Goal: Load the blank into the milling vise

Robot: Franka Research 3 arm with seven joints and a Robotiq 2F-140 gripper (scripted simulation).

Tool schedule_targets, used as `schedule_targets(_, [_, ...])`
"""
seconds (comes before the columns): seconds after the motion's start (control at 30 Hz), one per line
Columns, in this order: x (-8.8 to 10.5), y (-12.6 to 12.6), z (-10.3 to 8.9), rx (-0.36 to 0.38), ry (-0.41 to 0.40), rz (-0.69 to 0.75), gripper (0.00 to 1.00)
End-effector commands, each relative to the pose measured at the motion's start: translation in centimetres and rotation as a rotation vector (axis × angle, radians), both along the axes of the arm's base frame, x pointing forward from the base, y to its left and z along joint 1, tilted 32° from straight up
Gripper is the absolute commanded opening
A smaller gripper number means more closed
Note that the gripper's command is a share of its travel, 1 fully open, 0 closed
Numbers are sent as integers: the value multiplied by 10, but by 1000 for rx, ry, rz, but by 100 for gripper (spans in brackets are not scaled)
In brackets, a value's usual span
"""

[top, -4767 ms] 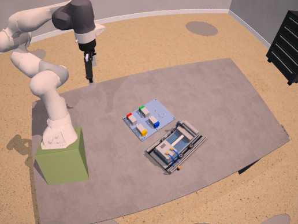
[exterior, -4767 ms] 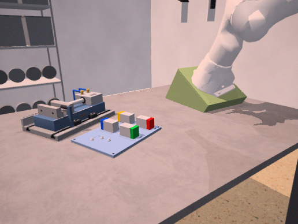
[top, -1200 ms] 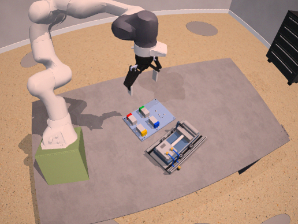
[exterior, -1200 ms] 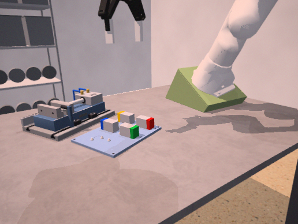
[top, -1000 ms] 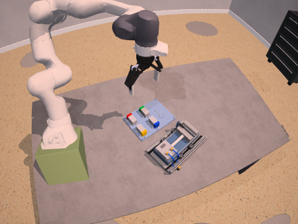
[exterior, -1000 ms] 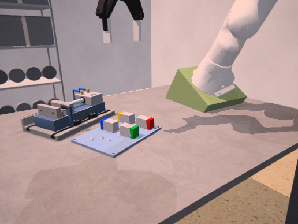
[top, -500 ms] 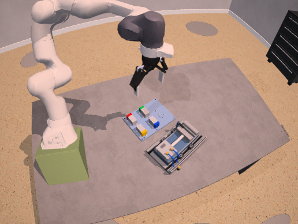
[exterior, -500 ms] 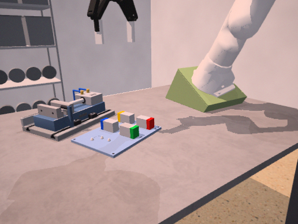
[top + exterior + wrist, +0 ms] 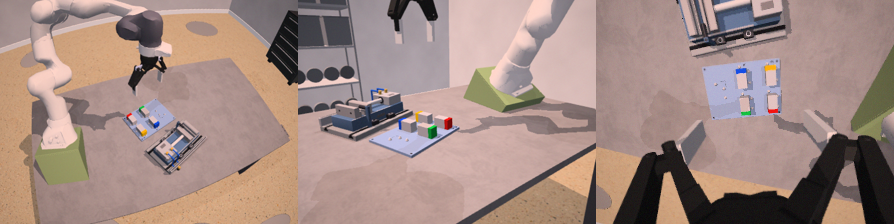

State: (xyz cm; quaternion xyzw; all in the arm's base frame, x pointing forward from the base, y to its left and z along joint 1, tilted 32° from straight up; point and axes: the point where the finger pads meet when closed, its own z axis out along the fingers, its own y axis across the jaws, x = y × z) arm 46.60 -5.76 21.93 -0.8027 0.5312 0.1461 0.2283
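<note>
The blank with the green end (image 9: 145, 112) (image 9: 424, 130) (image 9: 745, 104) lies on the blue infeed plate (image 9: 150, 131) (image 9: 393, 147) (image 9: 711, 95), its green end at the plate edge away from the vise. My gripper (image 9: 147, 85) (image 9: 414, 38) (image 9: 752, 123) is open and empty, high above the table and off the plate's side away from the vise. The vise stands beside the plate. Its fixed jaw (image 9: 189, 130) (image 9: 347, 111) is the block without hoses. A dark upright post (image 9: 368, 116) stands at the vise's side facing the plate. The bars between the jaws can be made out.
Blanks with red (image 9: 132, 119) (image 9: 442, 122) (image 9: 772, 102), blue (image 9: 153, 121) (image 9: 408, 125) (image 9: 741, 80) and yellow (image 9: 141, 130) (image 9: 425, 117) (image 9: 770, 76) ends share the plate with small pale pegs. Blue hoses (image 9: 174, 159) rise from the vise's other block. The arm's green base (image 9: 62, 165) (image 9: 504, 101) stands beyond the red and yellow blanks.
</note>
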Motion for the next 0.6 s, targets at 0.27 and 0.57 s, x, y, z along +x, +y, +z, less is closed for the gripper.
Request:
schedule_targets(0.27, [-5,1,2,4,4,-7,100])
schedule_targets(0.57, [-7,1,2,4,5,-9,100])
